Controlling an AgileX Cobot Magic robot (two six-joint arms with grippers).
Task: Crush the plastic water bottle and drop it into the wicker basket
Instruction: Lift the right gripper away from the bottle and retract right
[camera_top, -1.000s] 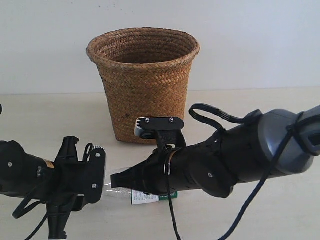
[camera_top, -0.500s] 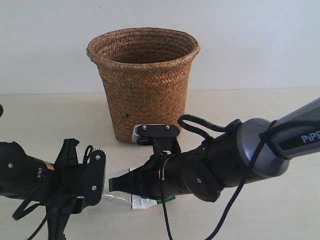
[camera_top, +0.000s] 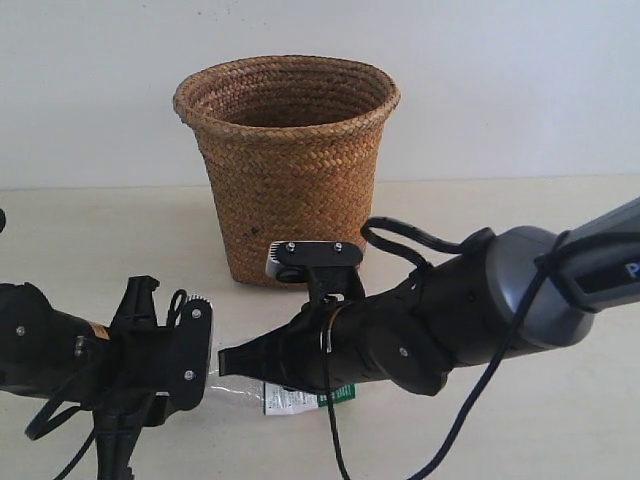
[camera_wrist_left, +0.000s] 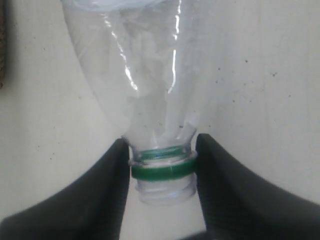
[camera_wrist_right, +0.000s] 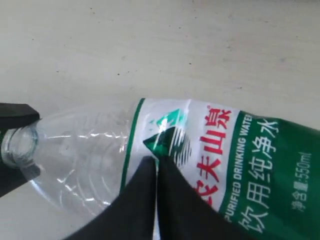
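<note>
The plastic water bottle (camera_top: 296, 398) lies on its side low over the table, held between both grippers. My left gripper (camera_top: 196, 356) is shut on its neck: in the left wrist view the gripper (camera_wrist_left: 161, 167) clamps both sides of the green cap ring (camera_wrist_left: 161, 171), with no cap on the mouth. The clear body (camera_wrist_left: 145, 75) looks creased. My right gripper (camera_top: 230, 362) comes in from the right. In the right wrist view this gripper (camera_wrist_right: 156, 167) is shut on a pinched fold of the white-and-green label (camera_wrist_right: 210, 150). The wicker basket (camera_top: 288, 170) stands upright behind them.
The pale table (camera_top: 560, 420) runs to a white wall (camera_top: 520, 90) behind the basket. The right arm's black cable (camera_top: 480, 400) hangs in loops over the table at the front right.
The right arm dipped and slid left, then came back up a little, still holding the bottle. The left arm and basket have not moved.
</note>
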